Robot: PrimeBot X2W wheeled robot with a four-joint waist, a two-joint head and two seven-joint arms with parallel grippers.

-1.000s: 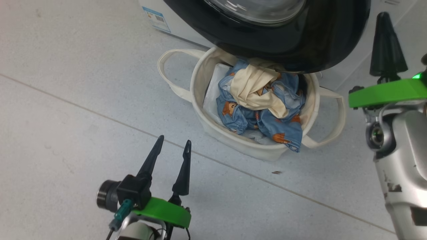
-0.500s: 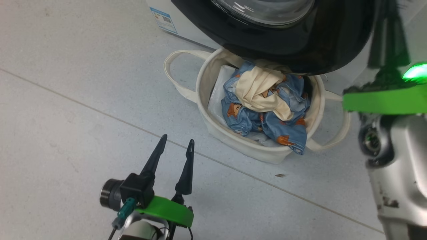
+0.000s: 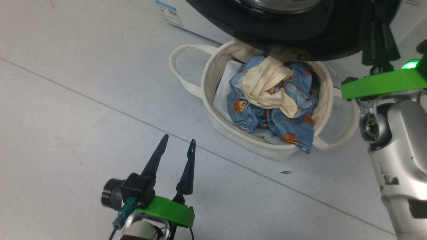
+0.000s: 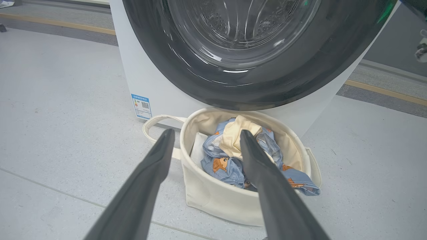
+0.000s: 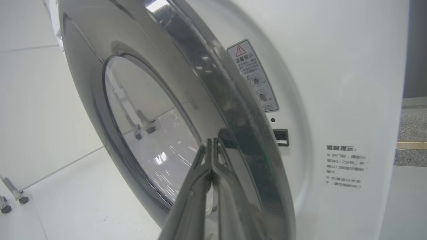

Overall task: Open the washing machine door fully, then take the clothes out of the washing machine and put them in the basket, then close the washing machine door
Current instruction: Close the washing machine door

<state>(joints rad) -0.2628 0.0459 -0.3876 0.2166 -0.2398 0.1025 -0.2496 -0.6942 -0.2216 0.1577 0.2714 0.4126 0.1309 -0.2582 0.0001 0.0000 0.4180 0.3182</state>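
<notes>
The white washing machine (image 4: 150, 80) stands ahead with its black washing machine door (image 4: 267, 86) still partly open. My right gripper (image 5: 211, 141) is shut, empty, its tips resting on the washing machine door (image 5: 213, 100) near the rim. In the head view the right gripper (image 3: 377, 6) reaches up against the washing machine door (image 3: 300, 36). The cream basket (image 3: 253, 146) sits under the door, holding the blue bear-print and cream clothes (image 3: 267, 100). My left gripper (image 3: 179, 139) hangs open over bare floor, short of the basket (image 4: 213, 200) and the clothes (image 4: 227, 160).
A flat white sheet (image 3: 227, 90) lies under the clothes in the basket. A blue label (image 3: 169, 12) marks the washer's low front. A tile seam (image 3: 100, 106) crosses the grey floor. Castor feet of a stand (image 5: 13, 196) show left of the door.
The head camera has shifted. The right gripper has gone up and forward with the door, whose lower edge now covers less of the basket. The left gripper stays open.
</notes>
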